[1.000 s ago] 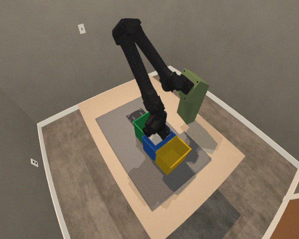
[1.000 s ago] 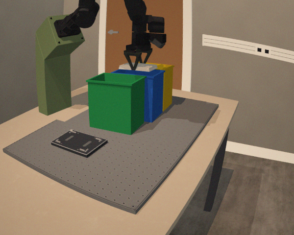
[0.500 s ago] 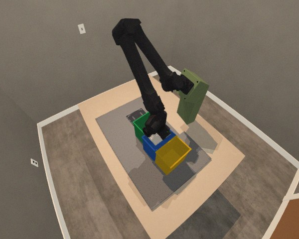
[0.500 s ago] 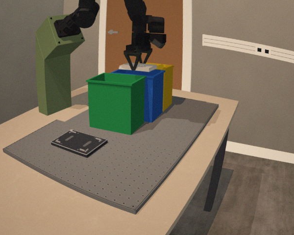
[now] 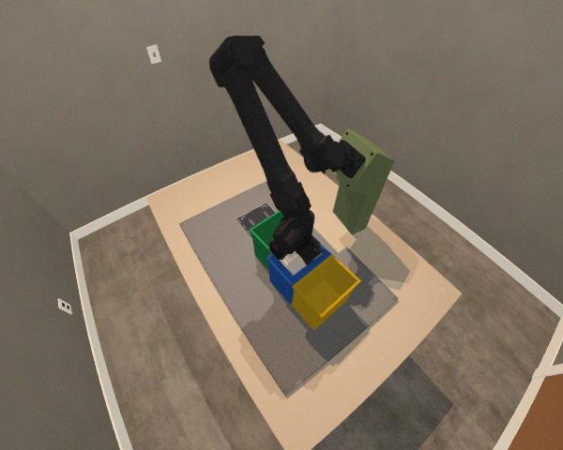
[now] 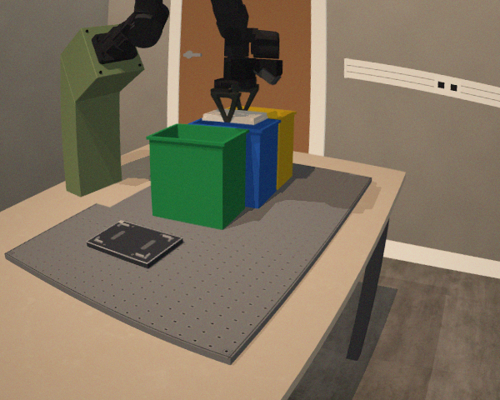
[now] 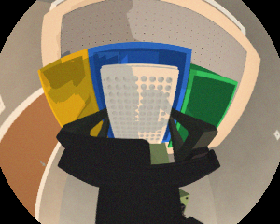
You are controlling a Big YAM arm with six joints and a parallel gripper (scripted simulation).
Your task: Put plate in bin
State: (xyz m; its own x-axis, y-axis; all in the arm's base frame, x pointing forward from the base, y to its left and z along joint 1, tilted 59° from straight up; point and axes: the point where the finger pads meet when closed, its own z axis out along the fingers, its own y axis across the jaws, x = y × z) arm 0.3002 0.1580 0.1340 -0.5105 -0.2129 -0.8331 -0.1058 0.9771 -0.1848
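The 96-well plate (image 6: 235,117) is clamped between the widely spread fingers of the gripper (image 6: 234,112), held level at the blue bin (image 6: 258,163) rim, its pale dotted face upward.

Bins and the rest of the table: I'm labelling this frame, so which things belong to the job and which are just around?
Job:
- 96-well plate, clamped in the tool at the rim of the bin
- blue bin
- plate nest, vacated

Just around:
- green bin
- yellow bin
- olive pedestal
- perforated board
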